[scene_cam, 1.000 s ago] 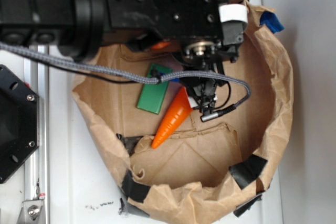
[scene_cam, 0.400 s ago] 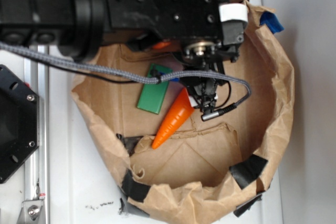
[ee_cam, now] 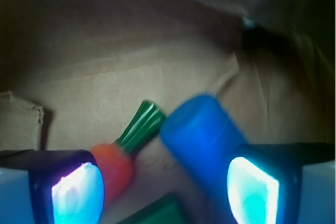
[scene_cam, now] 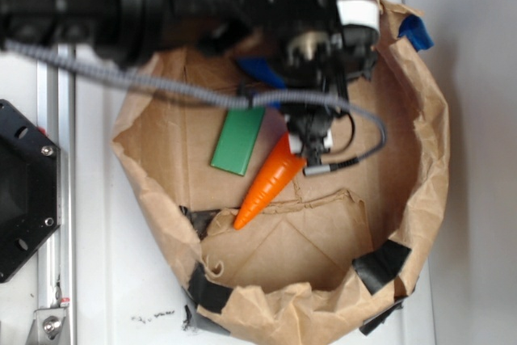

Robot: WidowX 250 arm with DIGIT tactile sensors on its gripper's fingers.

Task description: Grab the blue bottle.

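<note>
The blue bottle (ee_cam: 202, 129) is seen lying inside the brown paper bag (scene_cam: 428, 159), close beside the orange carrot (scene_cam: 271, 183) and the flat green block (scene_cam: 238, 141). In the wrist view its thick body is found between the two pads (ee_cam: 252, 190) of the hand (ee_cam: 163, 192), nearer to the right pad. The hand is spread apart and nothing is grasped yet; whether a pad touches the bottle cannot be told. The hand is probably held low over the bottle so that the pads can be closed around its body. The carrot top lies very near and could be caught too.
</note>
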